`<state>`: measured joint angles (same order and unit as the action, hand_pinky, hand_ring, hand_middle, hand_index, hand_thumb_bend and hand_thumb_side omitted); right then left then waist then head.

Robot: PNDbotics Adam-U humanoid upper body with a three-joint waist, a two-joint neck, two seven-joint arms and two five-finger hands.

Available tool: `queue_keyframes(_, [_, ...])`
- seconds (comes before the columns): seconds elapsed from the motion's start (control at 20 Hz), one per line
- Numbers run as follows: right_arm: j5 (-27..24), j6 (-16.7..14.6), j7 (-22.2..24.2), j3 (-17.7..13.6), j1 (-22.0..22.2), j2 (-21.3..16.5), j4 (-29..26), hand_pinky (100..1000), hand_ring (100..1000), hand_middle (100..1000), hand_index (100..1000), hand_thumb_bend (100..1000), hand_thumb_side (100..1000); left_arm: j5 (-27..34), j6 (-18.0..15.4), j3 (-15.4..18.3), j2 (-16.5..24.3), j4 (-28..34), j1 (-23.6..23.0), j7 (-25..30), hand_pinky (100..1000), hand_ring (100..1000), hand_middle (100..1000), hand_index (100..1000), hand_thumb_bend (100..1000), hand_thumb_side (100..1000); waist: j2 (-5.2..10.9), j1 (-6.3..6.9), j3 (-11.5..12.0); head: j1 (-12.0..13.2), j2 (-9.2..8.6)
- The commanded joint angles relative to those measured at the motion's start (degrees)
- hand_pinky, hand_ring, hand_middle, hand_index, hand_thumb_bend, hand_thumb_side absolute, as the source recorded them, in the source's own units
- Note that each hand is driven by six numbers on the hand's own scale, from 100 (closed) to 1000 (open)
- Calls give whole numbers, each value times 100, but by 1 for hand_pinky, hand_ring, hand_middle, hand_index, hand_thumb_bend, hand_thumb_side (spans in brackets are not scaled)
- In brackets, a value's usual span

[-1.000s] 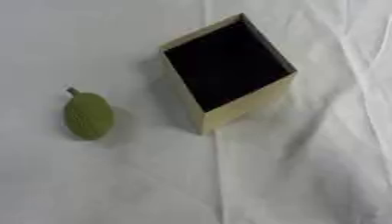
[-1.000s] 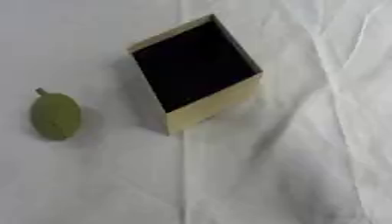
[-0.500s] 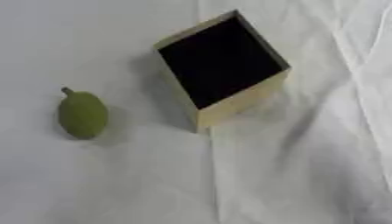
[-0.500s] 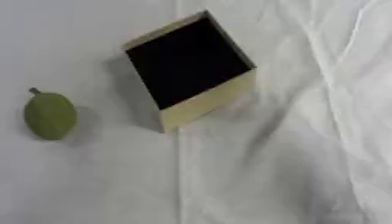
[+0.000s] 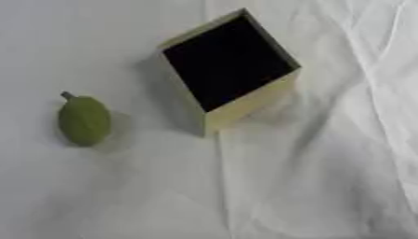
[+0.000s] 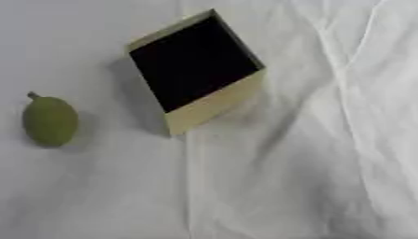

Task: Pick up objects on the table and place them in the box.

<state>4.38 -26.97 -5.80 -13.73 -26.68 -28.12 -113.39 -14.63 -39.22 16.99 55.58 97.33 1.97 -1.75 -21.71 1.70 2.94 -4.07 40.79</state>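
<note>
Now neither hand in view, so finger state unknown. Green fruit (image 5: 83, 120) lies on white-clothed bench (image 5: 310, 186), left of box (image 5: 245, 105), apart from it. Box open, dark inside, looks empty. Fruit probably light, smooth, rounded; grasp across middle, not stem.

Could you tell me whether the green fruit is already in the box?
Out. The fruit lies on the cloth, left of the box and apart from it.

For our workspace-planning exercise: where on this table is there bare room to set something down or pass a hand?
Bare white cloth spreads across the whole near side and right of the box, though wrinkled there. The upper left corner is free too. The tightest spot is the gap between the green fruit and the box's left wall.
</note>
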Motion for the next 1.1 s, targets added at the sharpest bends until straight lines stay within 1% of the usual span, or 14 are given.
queue_keyframes(0.05, [-81,5,30,5,-90,-90,-120,841,846,658,756,100,353,-292,21,-312,576,-66,231,255,824,942,813,916,480,483,128,1,-11,58,1])
queue_keyframes(0.25, [-158,30,116,27,-124,-32,-120,843,850,656,755,100,366,-659,153,-871,749,-117,619,618,829,946,826,930,501,450,123,10,-56,110,-41])
queue_keyframes(0.35, [-197,39,160,43,-145,-8,-120,843,850,656,755,100,367,-832,184,-1076,772,-110,804,798,830,948,828,928,495,434,124,17,-75,131,-63])
queue_keyframes(0.45, [-231,44,195,53,-159,6,-120,844,851,655,755,100,369,-907,201,-1236,784,-104,970,963,829,951,829,928,488,437,126,23,-95,157,-86])
queue_keyframes(0.65, [-275,50,247,67,-166,17,-120,844,851,655,756,100,370,-811,249,-1490,819,-89,1292,1213,830,953,829,926,478,430,130,28,-119,196,-101])
queue_keyframes(0.85, [-307,50,286,87,-180,25,-120,844,851,655,756,100,370,-681,294,-1668,836,-54,1562,1367,829,953,828,927,466,432,134,31,-133,217,-106])
queue_keyframes(1.1, [-338,52,332,116,-197,40,-120,844,851,655,756,100,369,-558,319,-1912,751,-82,2006,1605,830,958,829,924,466,421,143,31,-156,261,-108])
